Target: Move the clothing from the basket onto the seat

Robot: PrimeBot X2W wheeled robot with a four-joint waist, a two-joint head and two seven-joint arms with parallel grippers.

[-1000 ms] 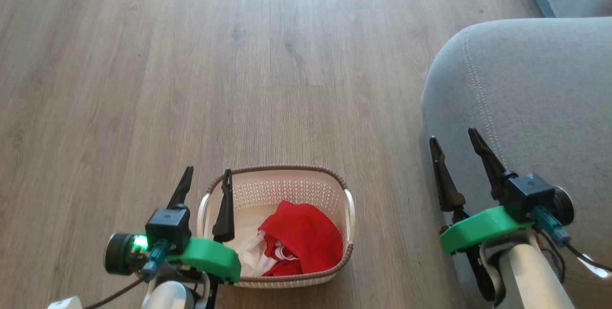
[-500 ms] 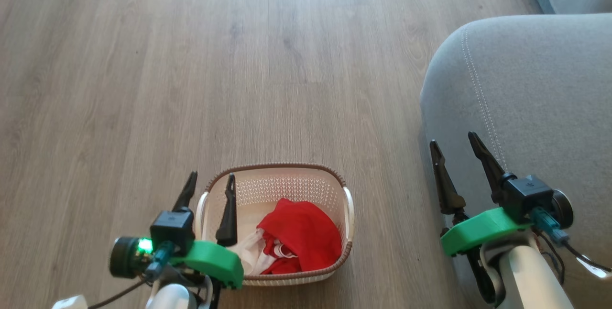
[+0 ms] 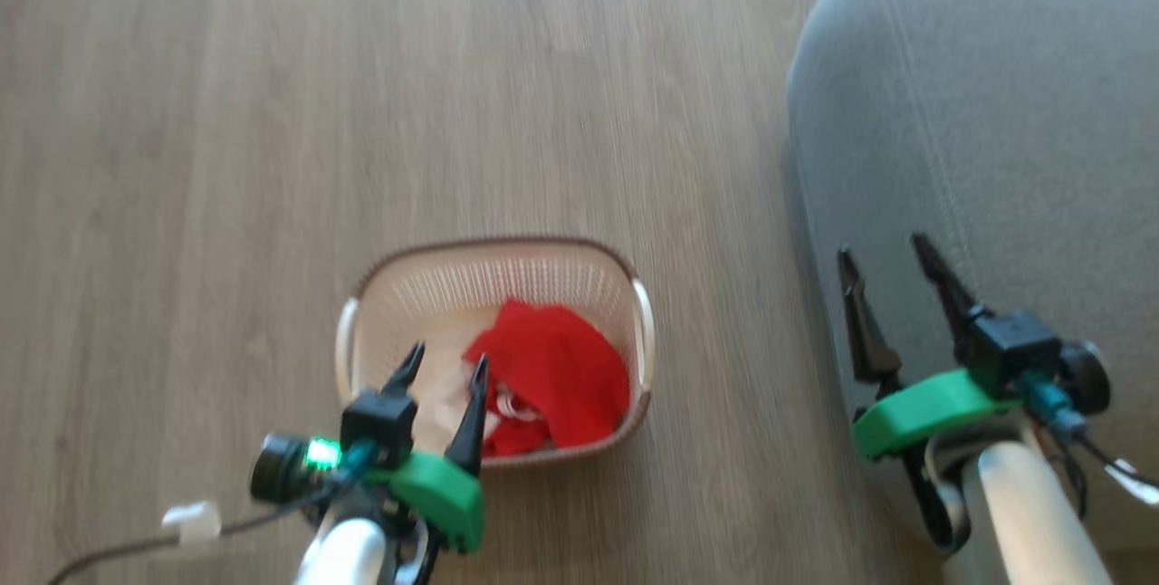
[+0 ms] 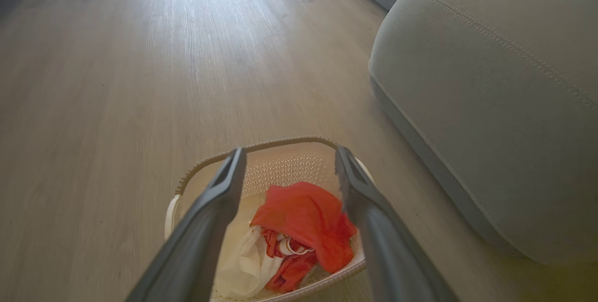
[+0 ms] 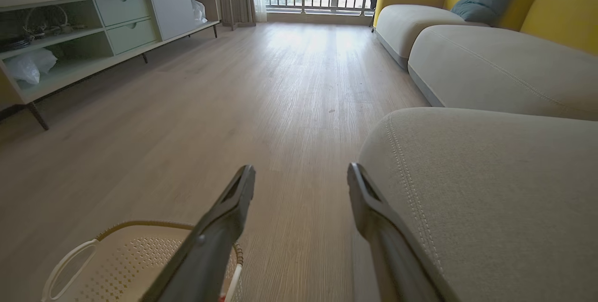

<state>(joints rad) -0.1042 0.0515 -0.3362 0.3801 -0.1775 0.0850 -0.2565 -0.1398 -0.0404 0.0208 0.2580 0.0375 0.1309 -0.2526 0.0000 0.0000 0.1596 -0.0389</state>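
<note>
Hovering at the lower left, the left gripper [image 3: 447, 357] holds its two fingers spread apart and empty over the near left part of the basket [image 3: 507, 282]. The basket stands on the wooden floor [image 3: 226, 114]. The red clothing [image 3: 552, 368] lies bunched inside it toward its right side, white lining showing at the left. Farther right, the right gripper [image 3: 885, 250] is also spread wide and empty, over the left edge of the grey seat [image 3: 978, 96].

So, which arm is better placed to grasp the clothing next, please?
Left. The left gripper hangs open over the basket, fingers framing the clothing; the right gripper is beside the seat.
</note>
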